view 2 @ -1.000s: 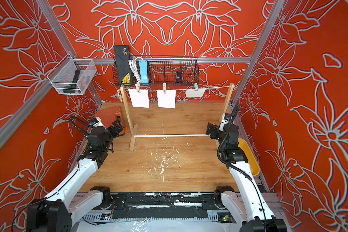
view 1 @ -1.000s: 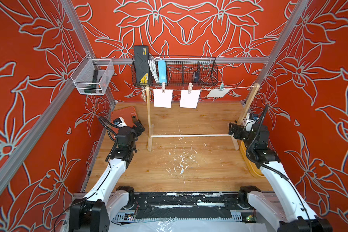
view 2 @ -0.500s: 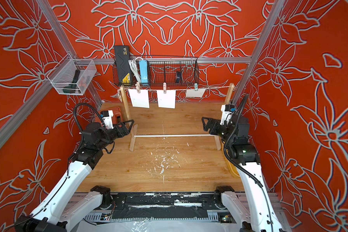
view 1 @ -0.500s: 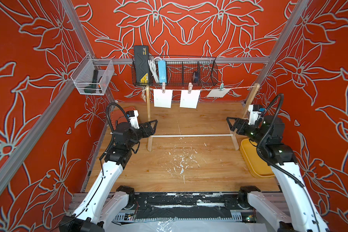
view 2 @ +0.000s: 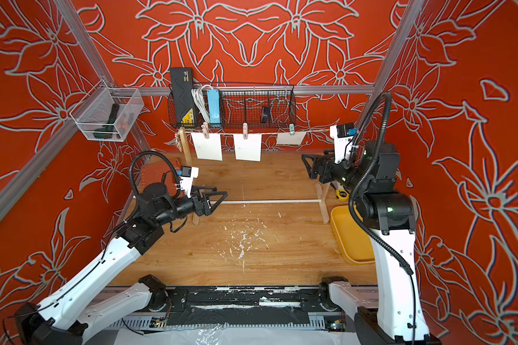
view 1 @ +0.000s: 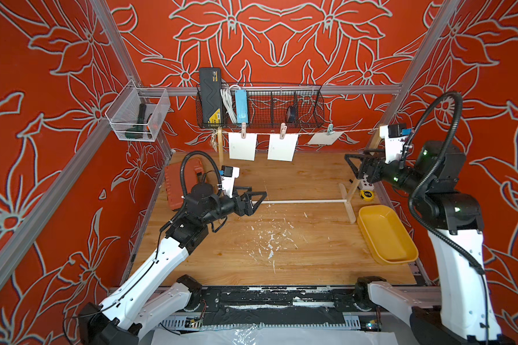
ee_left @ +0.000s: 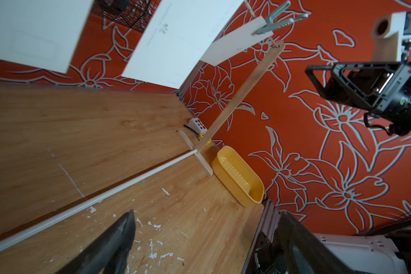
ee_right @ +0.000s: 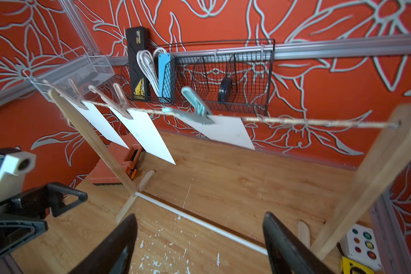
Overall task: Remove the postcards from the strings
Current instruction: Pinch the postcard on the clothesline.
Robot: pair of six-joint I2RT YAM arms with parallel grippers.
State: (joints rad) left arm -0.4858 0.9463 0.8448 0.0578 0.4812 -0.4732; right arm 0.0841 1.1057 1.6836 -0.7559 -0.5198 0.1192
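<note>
Three white postcards hang by pegs from the string [view 1: 356, 130] between two wooden uprights in both top views: left [view 1: 242, 147], middle [view 1: 282, 148], and a right one [view 1: 325, 139] tilted up under a teal peg [ee_right: 197, 106]. My left gripper [view 1: 259, 197] is open and empty. It hovers at mid-height by the left upright, below the cards. My right gripper [view 1: 349, 161] is open and empty too. It is raised near the right upright, just below the string and to the right of the tilted card. The right wrist view shows the string [ee_right: 318, 122] and all three cards ahead of its spread fingers [ee_right: 278, 234].
A yellow tray [view 1: 386, 239] lies at the right edge. An orange case [view 1: 177, 185] sits at the left wall. The stand's white base rod [view 1: 302, 202] crosses the floor. A button box and a tape measure [view 1: 367, 191] sit by the right upright. A black wire basket [view 1: 260, 107] hangs behind the string.
Both arms have lifted from their low poses by the walls. The left gripper has swung right to the stand's left upright. The right gripper has risen toward the string.
</note>
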